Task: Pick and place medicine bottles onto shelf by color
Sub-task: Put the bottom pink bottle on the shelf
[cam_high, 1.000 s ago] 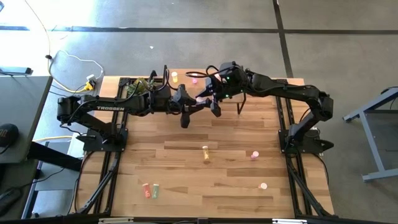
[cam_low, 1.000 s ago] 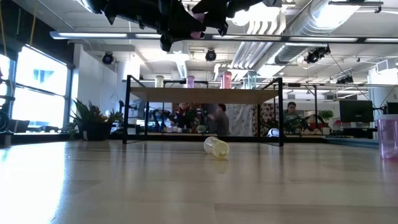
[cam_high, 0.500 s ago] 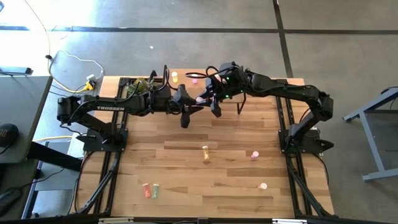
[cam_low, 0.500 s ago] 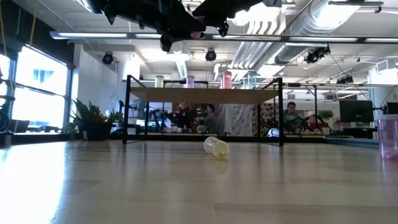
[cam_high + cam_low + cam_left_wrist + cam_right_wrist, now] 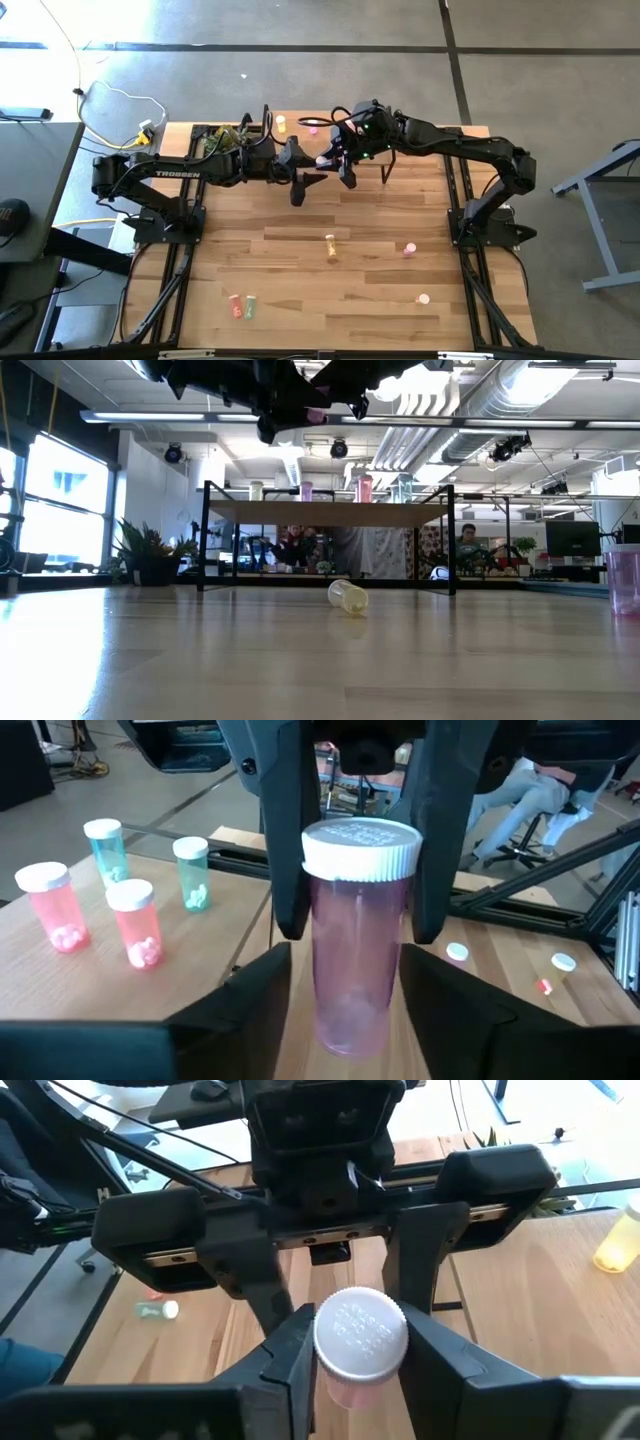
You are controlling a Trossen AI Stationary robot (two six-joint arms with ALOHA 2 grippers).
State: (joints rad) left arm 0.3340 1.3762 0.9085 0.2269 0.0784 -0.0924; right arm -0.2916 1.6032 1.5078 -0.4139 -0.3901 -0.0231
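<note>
A pink medicine bottle with a white cap hangs high over the table's far middle, between my two grippers. My right gripper is shut on its top end. My left gripper is open, its fingers standing beside the bottle's lower body. In the high view the two grippers meet at the bottle. The shelf stands behind on black legs. It carries pink bottles, and teal ones in the left wrist view. My right gripper pinches the bottle's white cap between its two fingers, which also reach down past the cap onto the upper body. The fingers slant down from the table's right side. The bottle stands about upright, lifted clear of the table.
A yellow bottle lies on the table's middle. Pink ones stand at the right and near right. An orange and a green one lie near left. A pineapple-like plant sits far left. People sit beyond the shelf.
My right gripper has shut on the pink bottle's cap end. After that my left gripper has opened and let go of the bottle's body. Both arms have kept their places, and the bottle stays where it was.
</note>
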